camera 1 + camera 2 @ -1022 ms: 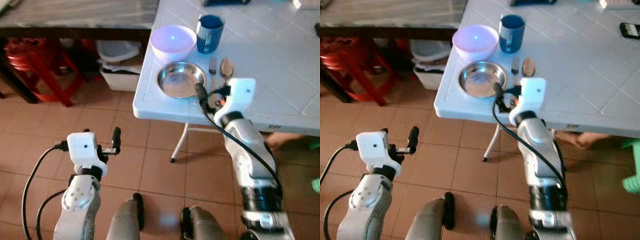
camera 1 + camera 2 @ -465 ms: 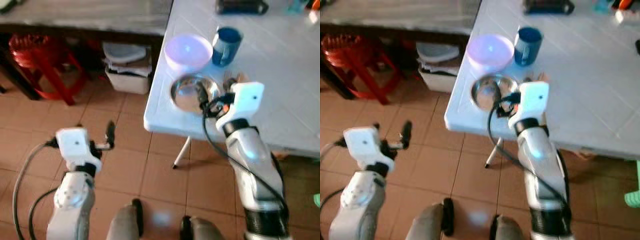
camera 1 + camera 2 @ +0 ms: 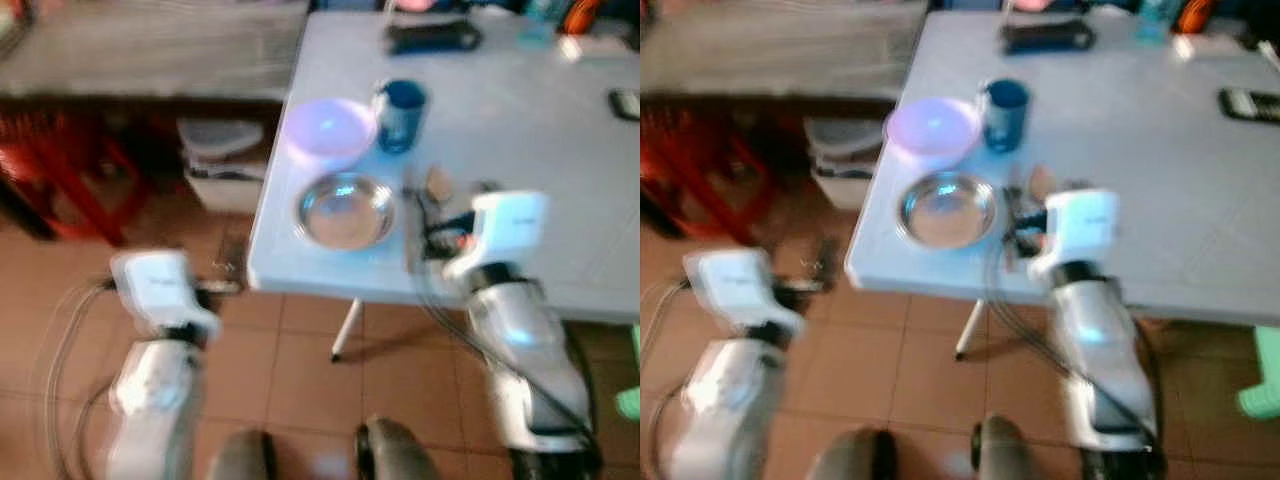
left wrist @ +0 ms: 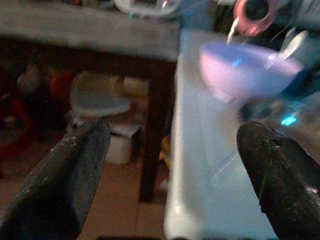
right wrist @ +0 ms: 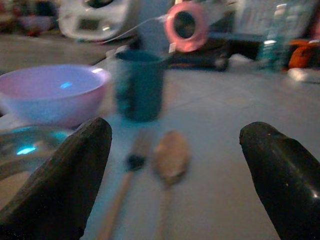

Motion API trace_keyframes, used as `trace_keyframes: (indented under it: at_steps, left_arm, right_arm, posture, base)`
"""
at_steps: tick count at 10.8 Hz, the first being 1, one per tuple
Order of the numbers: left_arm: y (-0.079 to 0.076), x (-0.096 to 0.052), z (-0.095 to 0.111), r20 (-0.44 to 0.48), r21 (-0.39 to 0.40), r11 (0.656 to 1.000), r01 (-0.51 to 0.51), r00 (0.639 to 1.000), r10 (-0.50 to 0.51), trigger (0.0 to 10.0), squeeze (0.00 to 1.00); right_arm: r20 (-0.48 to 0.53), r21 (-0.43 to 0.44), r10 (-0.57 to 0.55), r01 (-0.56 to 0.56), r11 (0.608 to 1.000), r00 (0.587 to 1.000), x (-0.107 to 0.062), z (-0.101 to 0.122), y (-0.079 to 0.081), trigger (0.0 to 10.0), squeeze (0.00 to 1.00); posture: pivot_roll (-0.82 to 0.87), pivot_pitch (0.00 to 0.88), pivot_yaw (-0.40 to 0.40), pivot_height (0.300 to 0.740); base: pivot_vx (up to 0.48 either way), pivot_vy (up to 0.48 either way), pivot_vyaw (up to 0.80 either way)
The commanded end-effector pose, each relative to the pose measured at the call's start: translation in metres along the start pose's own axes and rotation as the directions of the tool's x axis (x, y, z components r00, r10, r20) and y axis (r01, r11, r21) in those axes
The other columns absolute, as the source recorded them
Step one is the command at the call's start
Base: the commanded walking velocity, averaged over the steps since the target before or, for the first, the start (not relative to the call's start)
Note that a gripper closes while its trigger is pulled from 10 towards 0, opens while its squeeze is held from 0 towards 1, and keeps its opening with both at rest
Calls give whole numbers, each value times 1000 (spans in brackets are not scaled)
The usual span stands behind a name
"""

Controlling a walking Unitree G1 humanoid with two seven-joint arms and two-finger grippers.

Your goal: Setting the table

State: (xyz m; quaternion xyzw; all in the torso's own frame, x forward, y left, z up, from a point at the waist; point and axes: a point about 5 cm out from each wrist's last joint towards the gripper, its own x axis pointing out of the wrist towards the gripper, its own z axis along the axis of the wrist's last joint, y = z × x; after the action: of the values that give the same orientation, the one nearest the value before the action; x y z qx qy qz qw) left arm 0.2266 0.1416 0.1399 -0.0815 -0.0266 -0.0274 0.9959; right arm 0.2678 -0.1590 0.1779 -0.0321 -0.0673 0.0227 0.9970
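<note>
1. Steel plate [image 3: 345,210] near table [image 3: 560,140] corner, pink bowl [image 3: 328,130] and blue cup [image 3: 400,102] just behind.
2. Fork [image 5: 125,177] and spoon [image 5: 170,155] beside plate, ahead of right gripper [image 5: 172,200]; fingers wide apart, empty.
3. Left gripper [image 4: 170,200] spread wide, empty, off table edge.

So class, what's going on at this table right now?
A humanoid robot is setting a white table. Laid out near the corner are a pink bowl, a blue mug, a metal dish and a spoon beside another utensil. The right gripper hovers open and empty over the cutlery. The left gripper is open too, off the table's edge.
</note>
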Motion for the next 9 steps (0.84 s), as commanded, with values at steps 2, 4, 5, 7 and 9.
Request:
trace_keyframes:
  at_steps: [2,4,5,7,9]
  left_arm:
    - [8,-2,3,9,27,999,-21,1000,21,10000,0]
    - [10,-2,10,84,85,994,-63,995,56,10000,0]
    - [10,8,5,88,46,994,-96,992,91,10000,0]
    - [5,14,-1,87,26,996,-83,993,81,10000,0]
    - [-1,13,-6,76,43,998,-40,996,37,10000,0]
  right_arm:
    - [-29,56,-17,19,998,999,3,-3,5,10000,0]
    - [-43,72,-23,26,997,999,9,-7,0,10000,0]
    - [-75,119,-27,36,992,997,16,-12,-3,10000,0]
    - [-88,134,-19,31,990,996,22,-14,-5,10000,0]
    - [-108,167,-24,42,985,994,26,-16,-5,10000,0]
  posture:
    - [-2,155,27,740]
    - [6,164,28,740]
    - [7,168,24,740]
    - [7,175,24,740]
    - [13,186,34,740]
  base:
    - [0,0,0]
    - [0,0,0]
    - [0,0,0]
    - [0,0,0]
    - [0,0,0]
